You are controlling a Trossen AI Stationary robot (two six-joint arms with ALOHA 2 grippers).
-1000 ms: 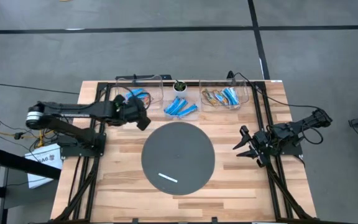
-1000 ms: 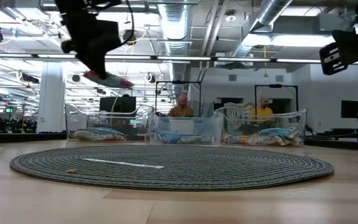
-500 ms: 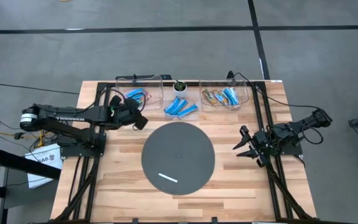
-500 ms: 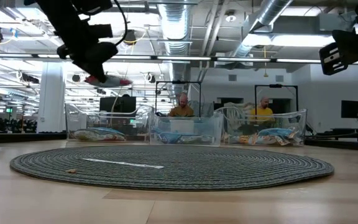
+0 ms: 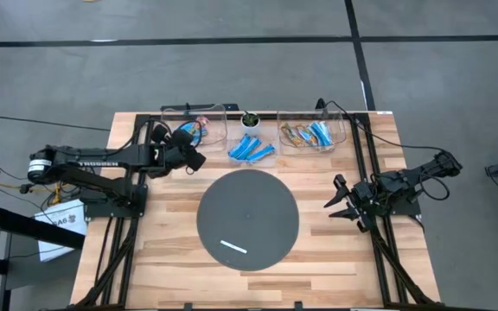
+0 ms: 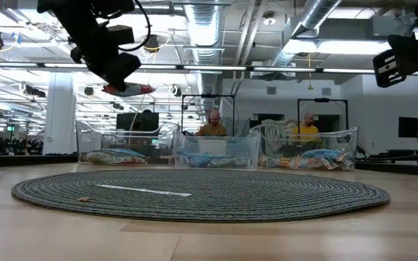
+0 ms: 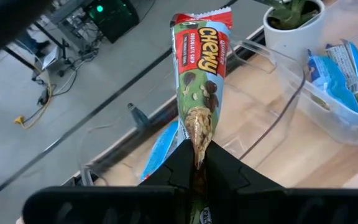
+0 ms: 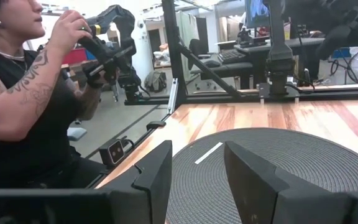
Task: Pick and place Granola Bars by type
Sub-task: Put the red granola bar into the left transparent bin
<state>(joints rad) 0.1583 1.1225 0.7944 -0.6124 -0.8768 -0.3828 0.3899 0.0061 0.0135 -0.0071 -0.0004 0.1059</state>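
Note:
A granola bar (image 7: 199,68) in a green and red wrapper is lifted above the left clear bin (image 5: 173,117), with my left gripper (image 7: 196,155) shut on it. In the low view the bar (image 6: 128,89) shows nearly level, high over the table. Blue bars (image 5: 187,132) lie in the left bin. More blue bars (image 5: 251,149) fill the middle bin, and mixed tan and blue bars (image 5: 309,134) the right bin. My right gripper (image 5: 340,207) waits open at the table's right side, holding nothing. My left gripper pinches the bar's near end (image 7: 197,134) between its two fingers. The bar runs on along the fingers and sticks out past their tips. It is lifted clear, nearly level, above the left bin.
A round dark mat (image 5: 247,220) covers the table's middle, with a white strip (image 5: 233,246) lying on its near part. A small potted plant (image 5: 249,119) stands just behind the middle bin. A person (image 8: 30,93) shows beyond the table in the right wrist view.
My left gripper has drawn a little toward the table's left and far edge and tipped up, still shut on the bar. The bar, which slanted downward before, now lies nearly level over the left bin.

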